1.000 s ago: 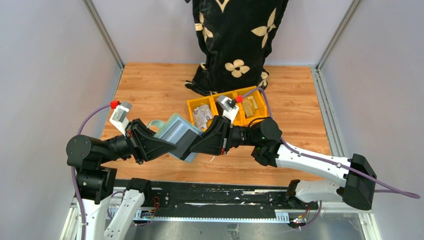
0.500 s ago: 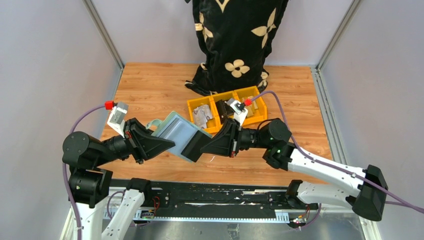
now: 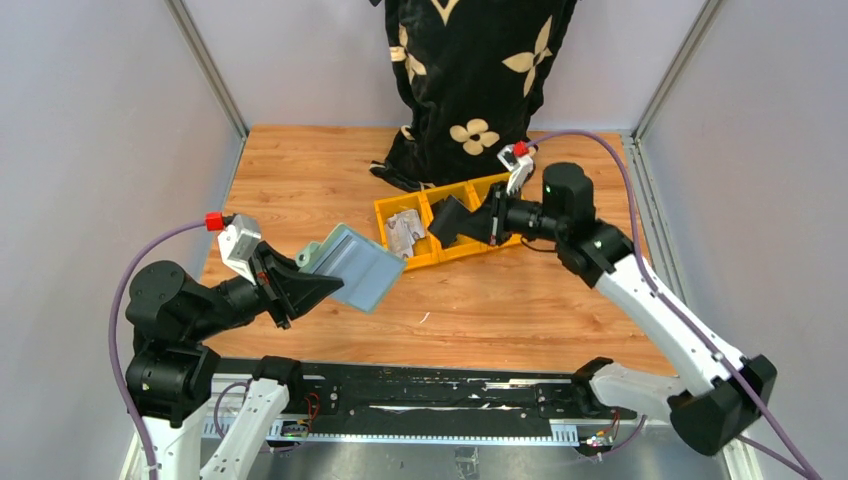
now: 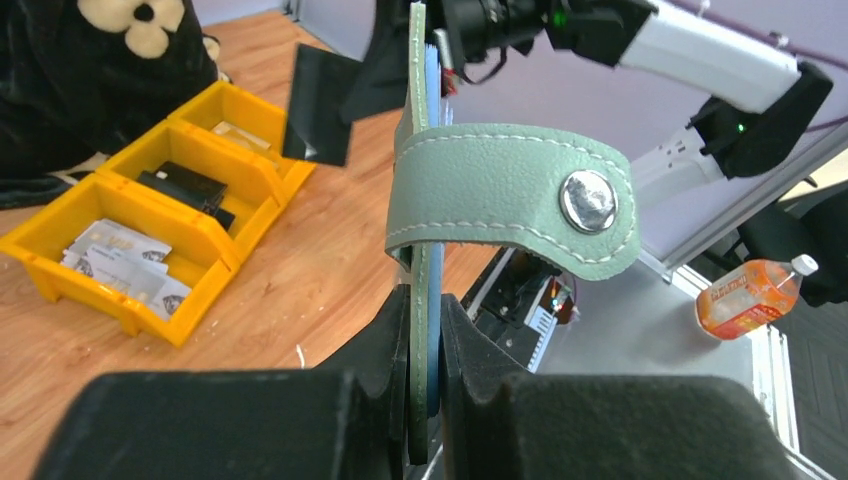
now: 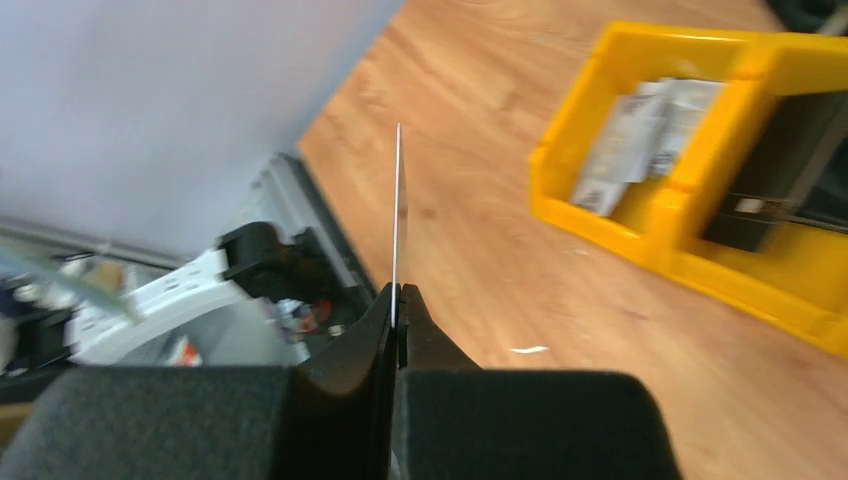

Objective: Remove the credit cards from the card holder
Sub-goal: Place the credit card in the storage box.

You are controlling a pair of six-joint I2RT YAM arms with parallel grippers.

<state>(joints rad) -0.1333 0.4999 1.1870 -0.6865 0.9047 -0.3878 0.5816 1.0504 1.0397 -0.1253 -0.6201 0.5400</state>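
As L gripper (image 4: pixel 425 310) clamped card holder (image 4: pixel 500 200), R gripper (image 5: pixel 398 300), pinching a card (image 5: pixel 398 200), prob. needed low release over bins (image 5: pixel 740 285).

Our left arm (image 3: pixel 200 305) sits low, forearm angled toward the middle. The left claw (image 3: pixel 328 284) is pinched tight on the edge of the card holder (image 3: pixel 355 265), which hangs in the air. Our right arm (image 3: pixel 650 300) stretches far forward, wrist pointing left. The right claw (image 3: pixel 468 222) is clamped flat on a thin card (image 5: pixel 398 200).
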